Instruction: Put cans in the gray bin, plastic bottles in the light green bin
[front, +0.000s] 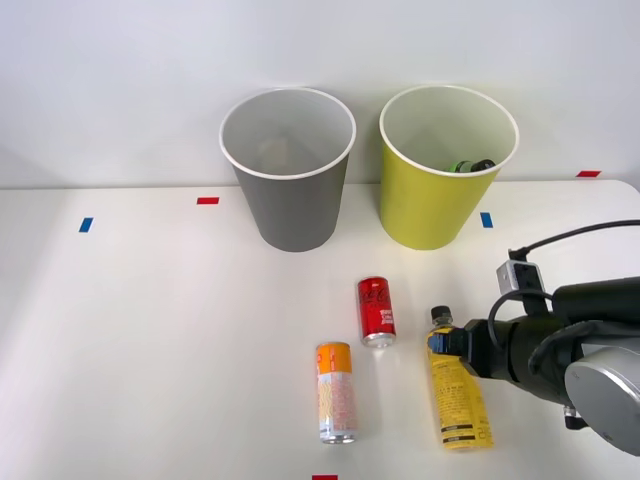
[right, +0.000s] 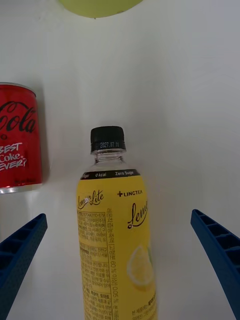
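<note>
A yellow-labelled plastic bottle (front: 460, 400) with a black cap lies flat on the white table, cap toward the bins. My right gripper (front: 447, 345) hovers over its neck end, open, with the blue fingers (right: 20, 250) spread to either side of the bottle (right: 117, 235) and not touching it. A red can (front: 376, 311) lies just to its left, also seen beside the bottle in the wrist view (right: 17, 137). An orange-topped can (front: 336, 392) lies further left and nearer me. At the back stand the gray bin (front: 288, 205) and the light green bin (front: 430, 205), which holds a dark green bottle (front: 470, 166).
Small red and blue tape marks (front: 207, 200) dot the table near the bins and edges. A black cable (front: 570, 240) loops above my right arm. The bottom of the light green bin (right: 100, 6) shows beyond the bottle's cap in the wrist view.
</note>
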